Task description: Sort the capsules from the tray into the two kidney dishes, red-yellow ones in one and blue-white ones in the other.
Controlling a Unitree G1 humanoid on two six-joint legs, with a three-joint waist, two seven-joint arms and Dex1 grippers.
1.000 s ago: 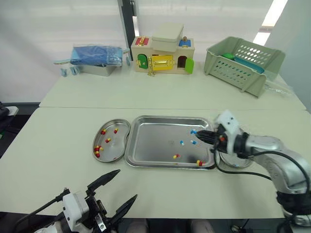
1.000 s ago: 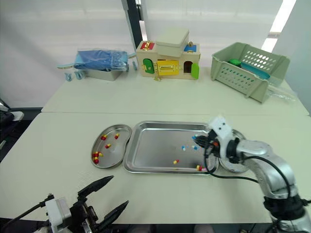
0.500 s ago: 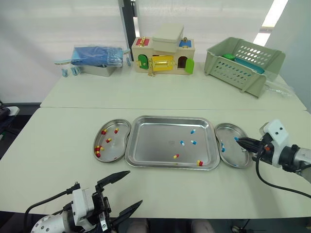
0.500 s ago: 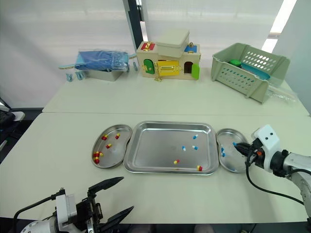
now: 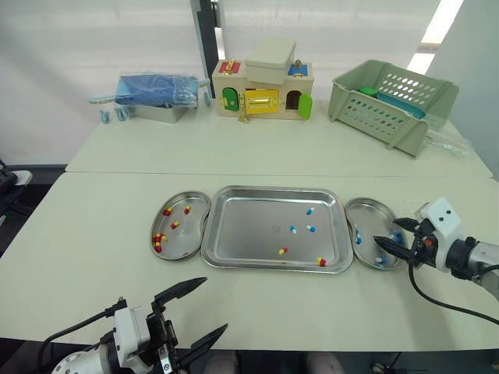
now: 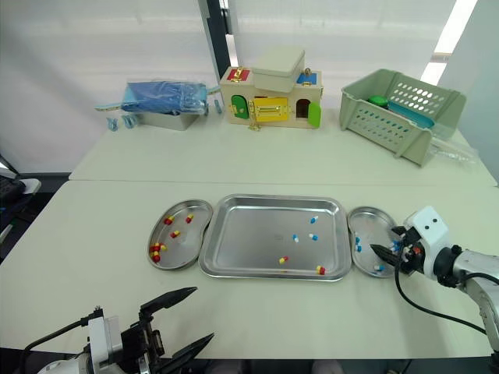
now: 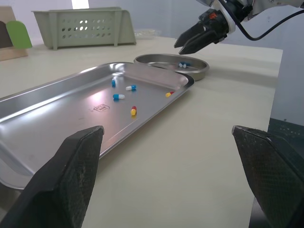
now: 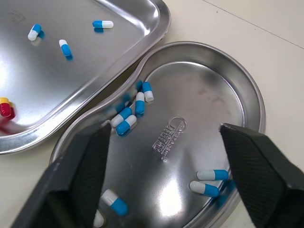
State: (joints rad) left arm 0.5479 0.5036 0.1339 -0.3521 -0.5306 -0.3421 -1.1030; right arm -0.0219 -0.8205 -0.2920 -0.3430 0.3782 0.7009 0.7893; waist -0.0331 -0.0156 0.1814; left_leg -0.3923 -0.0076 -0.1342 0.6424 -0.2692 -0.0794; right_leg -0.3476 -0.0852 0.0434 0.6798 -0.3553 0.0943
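Right wrist view resolves blue-white capsules [image 8: 139,102] inside the kidney dish [image 8: 209,118].

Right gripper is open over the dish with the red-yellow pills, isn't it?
No, that dish holds blue-white capsules, not red-yellow ones; the right wrist view shows it. The right gripper is open over it.

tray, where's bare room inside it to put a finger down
The tray is bare across the half next to the red-yellow dish. It is crowded toward the blue-white dish: blue-white capsules mid-right, red-yellow capsules near the front rim.
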